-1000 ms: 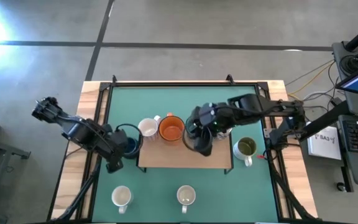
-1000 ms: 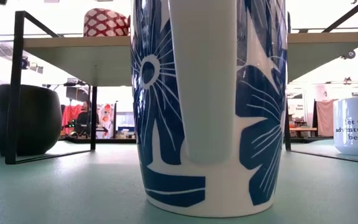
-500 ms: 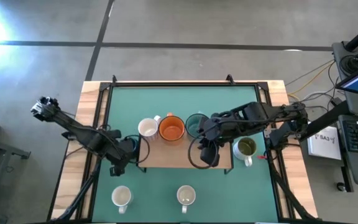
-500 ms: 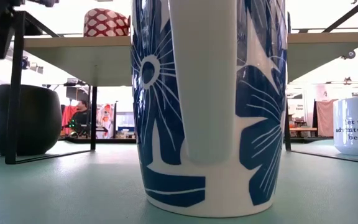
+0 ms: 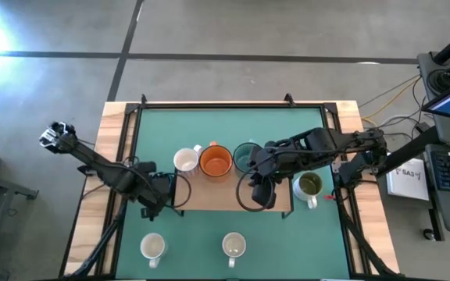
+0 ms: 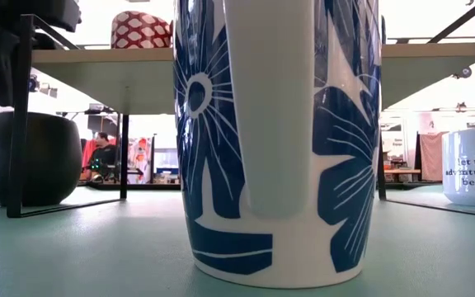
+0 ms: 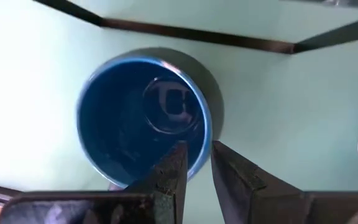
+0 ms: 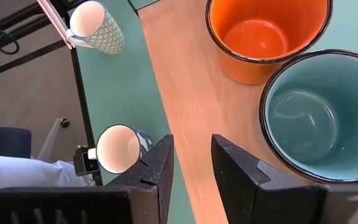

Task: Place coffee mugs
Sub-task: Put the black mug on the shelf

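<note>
A navy mug (image 7: 145,118) stands on the green table just left of a raised wooden shelf (image 5: 209,195); it shows dark in the low view (image 6: 27,157). My left gripper (image 5: 160,195) is just above the mug, part open over its rim (image 7: 197,168). On the shelf stand a white mug (image 5: 186,160), an orange mug (image 5: 216,161) and a teal mug (image 5: 245,156). My right gripper (image 5: 260,191) is open and empty above the shelf's near part, just near of the teal mug (image 8: 319,112). My left gripper has its two fingers above the navy mug's rim (image 7: 205,146), lined up to go one inside the mug (image 7: 174,168) and one outside (image 7: 232,177). The fingers come from above, pointing down. The mug stands upright with its base on the table.
A white mug with an olive inside (image 5: 309,186) stands right of the shelf and shows dark print in the low view (image 6: 472,165). Two more mugs stand near the front edge: one (image 5: 153,247) and a blue-flowered one (image 5: 233,246). The shelf rests on black metal legs (image 6: 19,115).
My left gripper has gone right and down toward the navy mug, which has stayed in place. My right gripper has drawn back toward the near edge, and the teal mug now stands alone on the shelf beside the orange one.
</note>
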You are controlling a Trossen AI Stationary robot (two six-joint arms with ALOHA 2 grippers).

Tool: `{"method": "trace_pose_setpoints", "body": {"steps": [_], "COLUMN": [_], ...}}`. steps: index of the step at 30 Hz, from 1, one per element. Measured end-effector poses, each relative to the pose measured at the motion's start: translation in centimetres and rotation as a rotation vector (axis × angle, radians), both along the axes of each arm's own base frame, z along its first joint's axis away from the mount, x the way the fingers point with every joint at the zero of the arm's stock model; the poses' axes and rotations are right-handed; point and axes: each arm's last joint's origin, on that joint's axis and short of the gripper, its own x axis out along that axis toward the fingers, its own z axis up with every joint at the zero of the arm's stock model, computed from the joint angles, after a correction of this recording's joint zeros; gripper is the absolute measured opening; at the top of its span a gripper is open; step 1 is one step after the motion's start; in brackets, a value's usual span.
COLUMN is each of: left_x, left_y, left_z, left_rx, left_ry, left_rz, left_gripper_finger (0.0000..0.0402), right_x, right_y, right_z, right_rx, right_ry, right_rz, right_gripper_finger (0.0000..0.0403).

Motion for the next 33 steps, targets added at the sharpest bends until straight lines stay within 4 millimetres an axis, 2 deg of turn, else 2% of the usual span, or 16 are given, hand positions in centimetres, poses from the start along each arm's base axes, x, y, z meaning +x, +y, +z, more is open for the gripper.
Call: {"method": "trace_pose_setpoints", "body": {"steps": [6,22,30,33], "left_x": [0.1,-0.8,-0.9,-0.7], "left_y": [0.0,0.3,0.1,0.1], "left_z": [-0.3,-3.4,-3.5,-3.0], "left_rx": [0.007,-0.007,-0.087,-0.100], "left_ry": [-0.008,0.064,0.078,0.053], "left_rz": [-0.042,-0.052,0.010,0.044], "left_gripper_finger": [0.0055,0.0054,0.0010,0.0009], "right_x": [0.0,0.0,0.1,0.1], "right_y": [0.0,0.0,0.0,0.0], "right_z": [0.0,0.0,0.0,0.0], "right_rx": [-0.004,-0.004,-0.005,-0.005], "right_ry": [-0.001,-0.001,-0.001,-0.002], "right_rz": [0.005,0.005,0.005,0.005], "right_gripper_finger": [0.0094,0.0092,0.0087,0.0084]}}
